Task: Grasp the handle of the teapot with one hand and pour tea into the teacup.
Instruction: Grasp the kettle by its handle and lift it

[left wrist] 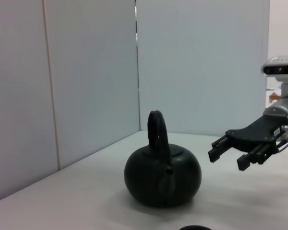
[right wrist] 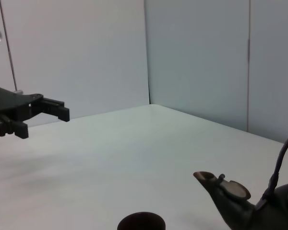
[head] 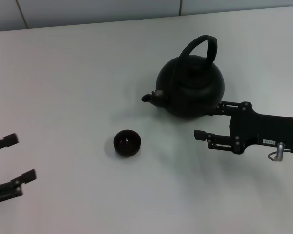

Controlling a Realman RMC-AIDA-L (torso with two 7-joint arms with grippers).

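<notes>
Currently you have, entered in order:

Right gripper (head: 206,119): black two-fingered claw, fingers spread wide, grasping nothing, raised off the white tabletop (head: 63,83).

Round matte-black teapot (head: 190,87): stands upright on the tabletop just beyond the right gripper's fingertips, the upper finger close against its belly; you cannot tell whether they touch. Its short brownish-tipped spout (head: 149,97) points away from that gripper.

Thick black arched handle (head: 201,46): rises over the pot's top, above and beyond the fingers, ungrasped.

Tiny dark handleless teacup (head: 127,142): ahead of the right fingertips, past the spout, well apart.

Left gripper (head: 19,158): fingers spread, holding nothing, far across from the right one.
</notes>
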